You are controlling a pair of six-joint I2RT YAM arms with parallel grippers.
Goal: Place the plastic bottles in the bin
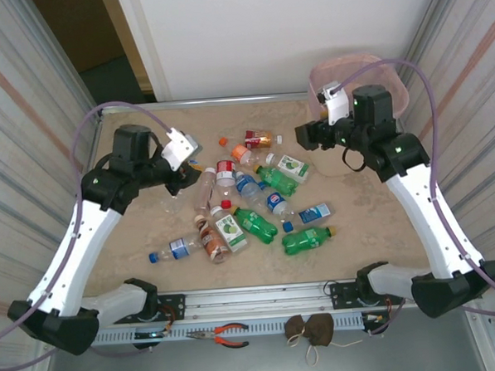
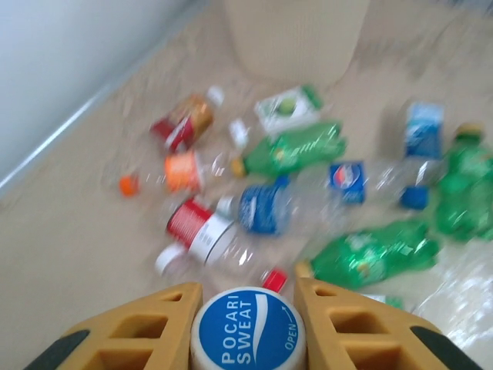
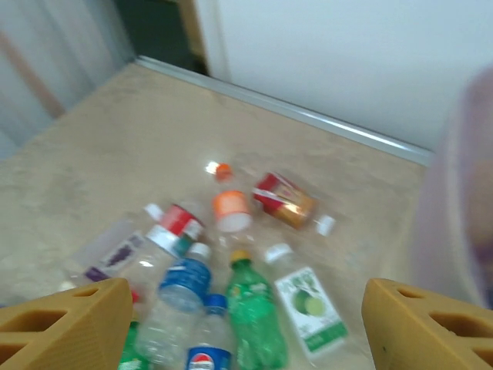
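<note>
Left side: we're seeing the left gripper (image 2: 246,289) clamping its orange fingers (image 2: 146,327) on a bottle w/ a blue Pocari Sweat cap (image 2: 248,331), the cap facing the wrist cam. In the top view it's hovering over the left edge of the heap.

Middle: the rest of the plastic bottles (image 1: 248,202) are lying on their sides on the worktop (image 1: 141,216) in a loose heap, several touching. We're picking out three green ones, incl. a green bottle (image 1: 255,224) near the ctr. There's also a Pepsi-label bottle (image 1: 275,202), a brown-and-red bottle (image 1: 258,138) at the far edge and a blue-capped clear bottle (image 1: 173,249) at the near left.

Right side: the right gripper (image 1: 305,135) is hanging w/ its fingers spread wide and nothing btwn them, right of the heap and near the bin (image 1: 396,94). The pale pink bin is standing upright in the far-right corner, partly hidden by the right arm. We can't tell what's inside it.
</note>
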